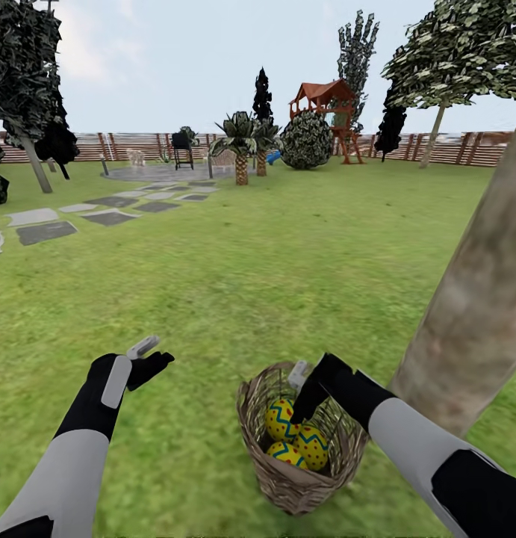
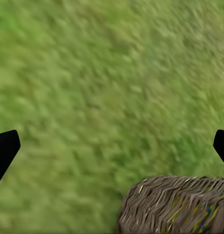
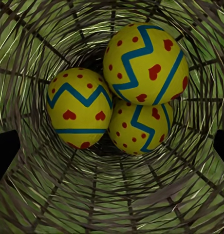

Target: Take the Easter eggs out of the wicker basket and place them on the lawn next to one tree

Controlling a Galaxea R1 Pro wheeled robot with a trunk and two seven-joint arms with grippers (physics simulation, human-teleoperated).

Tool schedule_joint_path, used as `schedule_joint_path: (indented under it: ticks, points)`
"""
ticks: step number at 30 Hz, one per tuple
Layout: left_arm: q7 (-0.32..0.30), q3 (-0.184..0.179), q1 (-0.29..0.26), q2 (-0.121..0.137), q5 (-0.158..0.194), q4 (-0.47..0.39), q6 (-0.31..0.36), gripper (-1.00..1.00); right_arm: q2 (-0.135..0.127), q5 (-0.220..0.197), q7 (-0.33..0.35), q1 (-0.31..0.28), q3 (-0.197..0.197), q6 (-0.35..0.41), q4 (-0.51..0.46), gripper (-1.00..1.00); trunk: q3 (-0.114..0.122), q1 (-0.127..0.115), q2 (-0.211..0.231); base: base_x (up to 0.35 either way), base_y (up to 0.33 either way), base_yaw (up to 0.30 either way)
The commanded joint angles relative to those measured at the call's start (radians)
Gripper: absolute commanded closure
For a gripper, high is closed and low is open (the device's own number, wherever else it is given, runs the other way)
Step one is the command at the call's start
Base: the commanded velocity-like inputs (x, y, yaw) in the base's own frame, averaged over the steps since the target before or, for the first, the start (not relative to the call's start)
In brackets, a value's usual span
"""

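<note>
The wicker basket (image 1: 287, 478) stands on the lawn (image 1: 287, 254) close in front of me, just left of a thick pale tree trunk (image 1: 474, 299). Three yellow Easter eggs (image 1: 281, 418) (image 1: 314, 446) (image 1: 287, 453) with blue zigzags and red marks lie inside it. My right gripper (image 1: 301, 392) is open and dips into the basket's mouth, above the eggs. The right wrist view looks straight down at the eggs (image 3: 141, 63) (image 3: 79, 107) (image 3: 139, 126), between spread fingertips (image 3: 5, 151). My left gripper (image 1: 154, 355) hovers open over grass left of the basket (image 2: 175, 204).
Grey stepping stones (image 1: 45, 232) run to a paved patio (image 1: 160, 173) far left. Short palms (image 1: 241, 146), a round bush (image 1: 306, 140), a playset (image 1: 325, 104) and a slatted fence (image 1: 452, 149) line the back. Open grass lies between.
</note>
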Motion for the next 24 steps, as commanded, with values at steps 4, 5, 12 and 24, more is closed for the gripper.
schedule_joint_path:
  ticks: [4,5,12,24]
  points:
    - [0.008,0.001,-0.001,0.000,0.011,-0.001,0.004,-1.00,-0.002,0.010,0.008,-0.001,-0.005,-0.002,-0.009,-1.00,-0.014,0.015,-0.029,0.000,0.000,0.000]
    - [0.008,0.001,-0.001,0.000,0.011,-0.001,0.004,-1.00,-0.002,0.010,0.008,-0.001,-0.005,-0.002,-0.010,-1.00,-0.017,0.019,-0.036,0.000,0.000,0.000]
    - [0.008,0.001,-0.001,0.000,0.011,-0.001,0.004,-1.00,-0.002,0.006,0.003,-0.002,-0.006,-0.003,-0.010,-1.00,-0.039,0.046,-0.085,0.000,0.000,0.000]
    - [0.008,0.002,-0.001,0.000,0.011,-0.001,0.004,-1.00,0.000,0.005,-0.005,-0.005,-0.008,-0.003,-0.012,-1.00,-0.083,0.061,-0.108,0.000,0.000,0.000]
